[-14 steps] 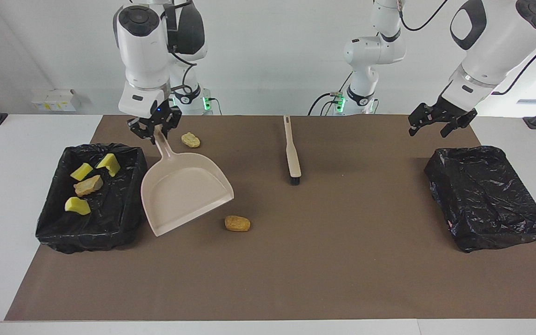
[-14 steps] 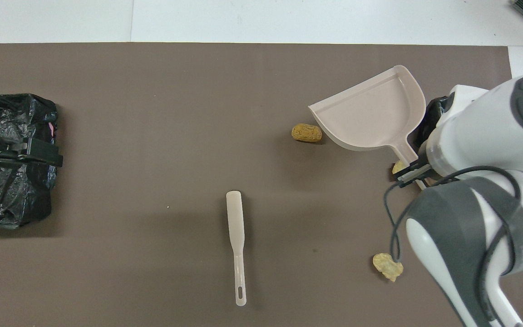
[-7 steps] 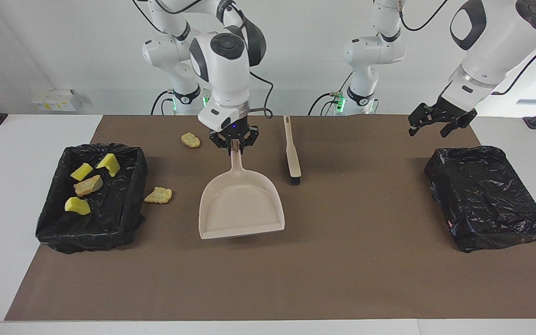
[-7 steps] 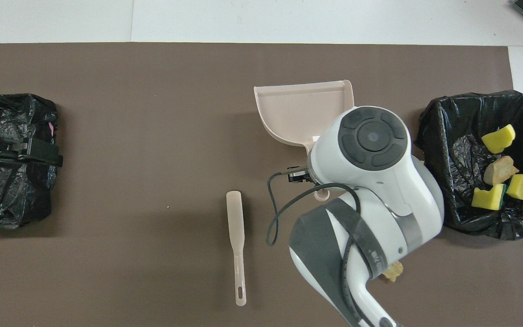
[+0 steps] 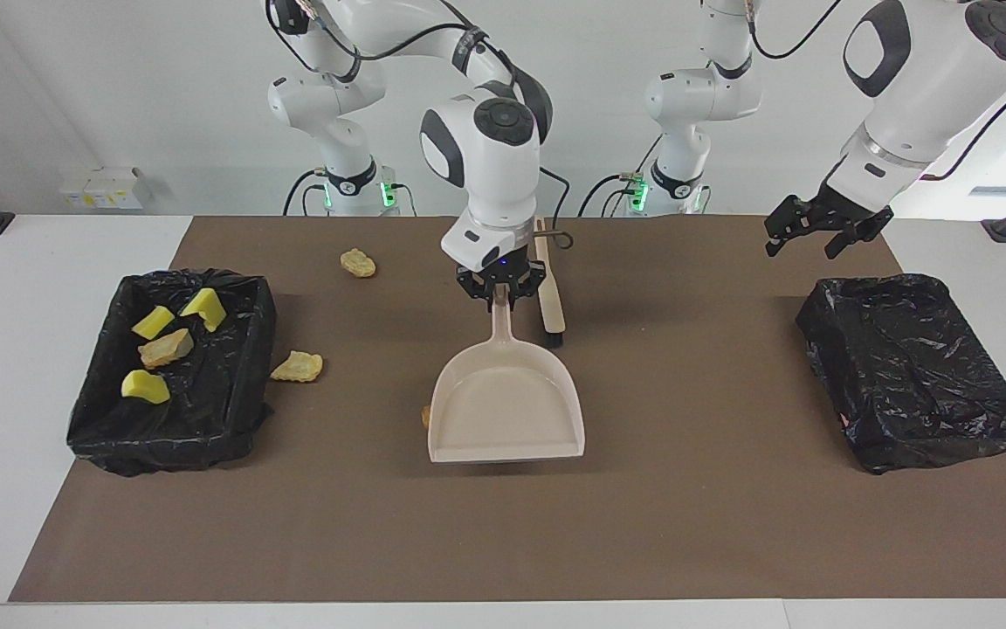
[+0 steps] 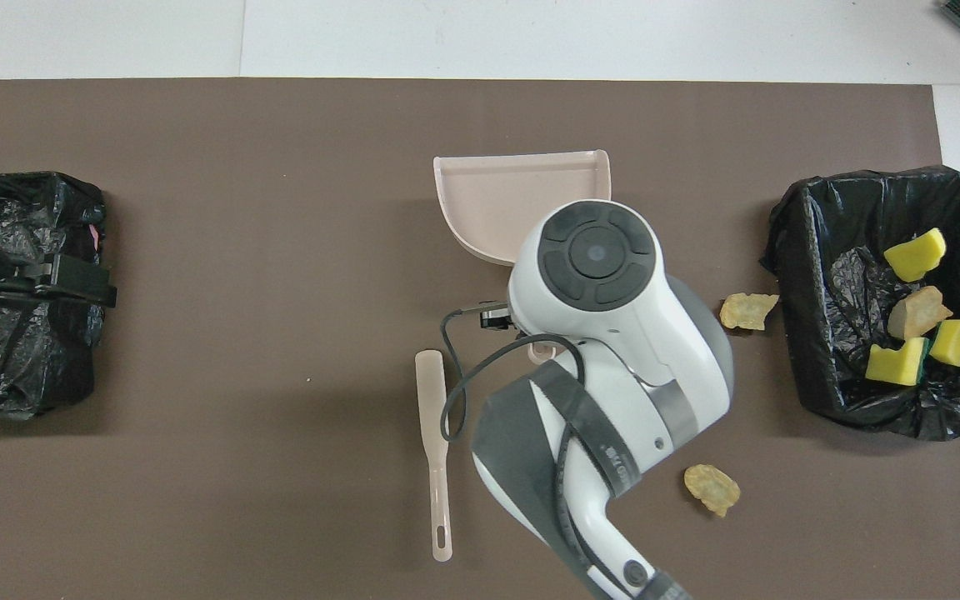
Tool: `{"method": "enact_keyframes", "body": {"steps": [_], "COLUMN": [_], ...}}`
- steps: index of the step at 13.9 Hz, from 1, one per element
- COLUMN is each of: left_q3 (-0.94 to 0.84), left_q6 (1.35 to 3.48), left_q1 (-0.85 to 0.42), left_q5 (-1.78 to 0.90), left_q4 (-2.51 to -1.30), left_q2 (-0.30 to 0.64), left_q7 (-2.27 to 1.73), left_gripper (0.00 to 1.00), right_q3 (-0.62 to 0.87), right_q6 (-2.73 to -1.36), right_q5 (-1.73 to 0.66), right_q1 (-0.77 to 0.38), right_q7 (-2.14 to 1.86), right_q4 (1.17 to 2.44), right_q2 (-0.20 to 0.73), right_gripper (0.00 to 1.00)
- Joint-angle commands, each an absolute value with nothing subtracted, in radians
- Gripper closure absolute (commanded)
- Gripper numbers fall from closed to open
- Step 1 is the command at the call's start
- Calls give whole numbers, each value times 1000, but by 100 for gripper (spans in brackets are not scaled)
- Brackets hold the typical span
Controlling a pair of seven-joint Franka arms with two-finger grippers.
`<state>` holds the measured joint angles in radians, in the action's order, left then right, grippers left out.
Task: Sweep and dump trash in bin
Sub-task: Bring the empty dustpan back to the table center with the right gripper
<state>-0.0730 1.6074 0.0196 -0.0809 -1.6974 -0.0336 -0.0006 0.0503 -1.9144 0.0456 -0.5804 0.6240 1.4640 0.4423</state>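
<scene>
Right jaws clamped on dustpan handle | left jaws spread wide, empty, over mat

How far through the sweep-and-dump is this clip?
Four scraps lie in the bin at the right arm's end. The right end effector holds the dustpan over the mat. Three lumps remain out; the brush lies unused. The left end effector waits open.
</scene>
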Motion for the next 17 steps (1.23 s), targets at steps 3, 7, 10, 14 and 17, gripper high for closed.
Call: {"method": "enact_keyframes", "body": {"steps": [3, 7, 10, 14, 17], "left_q3": [-81, -81, -81, -81, -94], "left_q6": [1623, 1623, 1631, 1727, 1888], "left_q1": [32, 32, 32, 17, -4], "left_q5": [-71, -71, -69, -74, -100], "left_q4": [-1740, -1740, -1740, -1720, -1701], "left_q2": [-66, -66, -66, -43, 6], "left_q7": [-2, 2, 3, -8, -49], "left_gripper": [0, 0, 0, 0, 0], "right_q3": [40, 43, 49, 51, 49], "right_q6": [-1989, -2059, -2062, -2048, -2034], "right_q5": [84, 98, 94, 74, 74], "right_q1": [-615, -615, -615, -601, -574], "right_q7": [710, 713, 715, 703, 695], "right_q4": [1289, 1295, 1298, 1330, 1414], "right_q2": [635, 675, 654, 586, 482], "right_gripper": [100, 100, 0, 0, 0]}}
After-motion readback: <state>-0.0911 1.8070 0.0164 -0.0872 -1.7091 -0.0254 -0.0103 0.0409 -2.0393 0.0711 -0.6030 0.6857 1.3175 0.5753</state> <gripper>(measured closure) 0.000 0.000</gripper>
